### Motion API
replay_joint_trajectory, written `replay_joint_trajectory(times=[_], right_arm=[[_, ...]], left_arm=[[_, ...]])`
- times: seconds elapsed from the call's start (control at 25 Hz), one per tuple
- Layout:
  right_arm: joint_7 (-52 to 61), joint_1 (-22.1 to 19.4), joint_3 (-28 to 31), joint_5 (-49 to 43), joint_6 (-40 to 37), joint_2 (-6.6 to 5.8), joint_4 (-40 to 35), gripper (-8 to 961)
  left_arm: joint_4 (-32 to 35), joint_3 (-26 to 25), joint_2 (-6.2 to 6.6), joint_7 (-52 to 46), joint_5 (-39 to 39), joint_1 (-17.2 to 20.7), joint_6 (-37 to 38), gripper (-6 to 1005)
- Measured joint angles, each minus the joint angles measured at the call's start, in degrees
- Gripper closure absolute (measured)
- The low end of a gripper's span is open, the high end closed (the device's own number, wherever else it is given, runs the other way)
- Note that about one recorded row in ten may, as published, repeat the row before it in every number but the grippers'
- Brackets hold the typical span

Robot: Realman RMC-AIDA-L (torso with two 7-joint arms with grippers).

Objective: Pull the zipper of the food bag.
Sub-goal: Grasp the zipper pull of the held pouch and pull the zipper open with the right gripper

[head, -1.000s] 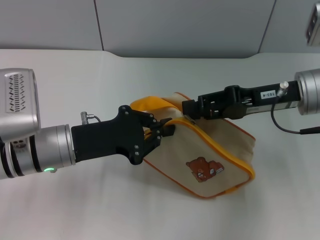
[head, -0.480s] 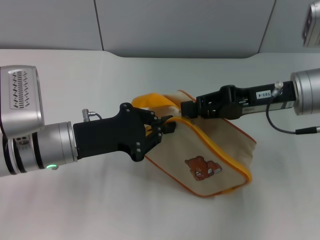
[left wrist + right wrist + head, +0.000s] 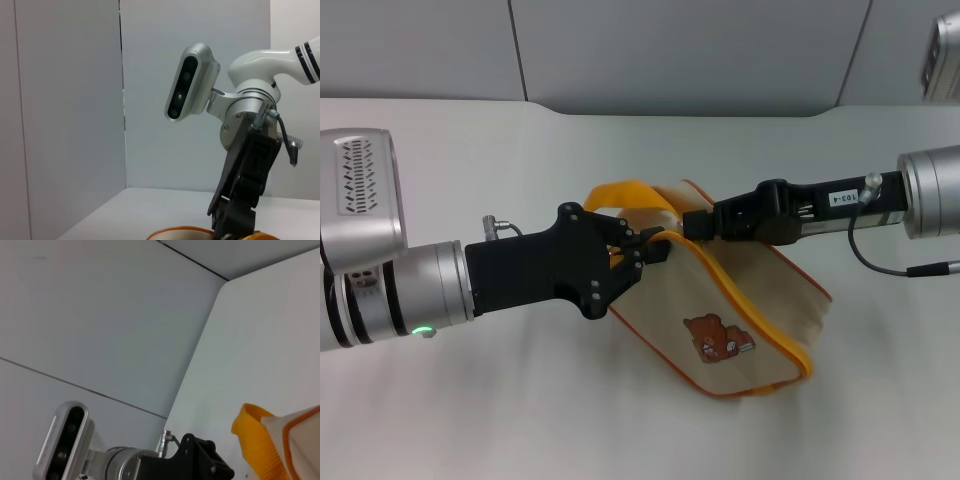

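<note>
The beige food bag with orange piping and a small brown bear picture hangs tilted over the white table between my two grippers. Its yellow zipper band curves along the upper edge. The metal pull tab is hidden. My left gripper is shut on the bag's corner, just below the yellow strap handle. My right gripper is closing at the zipper's near end, right beside the left fingers. The right wrist view shows the strap and the bag's edge.
The white table runs back to a grey wall. In the left wrist view the right arm's black gripper body and its silver camera show. In the right wrist view the left arm's black gripper shows.
My right arm has lowered slightly, with its tip staying at the zipper's near end. The bag's lower corner has swung a little down and left. The left gripper held still.
</note>
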Motion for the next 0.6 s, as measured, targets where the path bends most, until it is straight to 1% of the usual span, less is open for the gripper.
replay_joint_trajectory(times=[0.24, 0.48, 0.6], right_arm=[[-3.2, -0.6, 0.3, 0.0, 0.1, 0.54, -0.5, 837], [-4.3, -0.7, 0.4, 0.2, 0.1, 0.58, -0.5, 870], [-4.8, -0.8, 0.4, 0.2, 0.1, 0.58, -0.6, 871]], left_arm=[[-0.1, 0.0, 0.00, 0.3, 0.0, 0.1, -0.1, 942], [-0.1, -0.1, 0.05, 0.3, 0.0, 0.5, -0.2, 942], [-0.1, -0.2, 0.10, 0.3, 0.0, 0.7, -0.2, 942]])
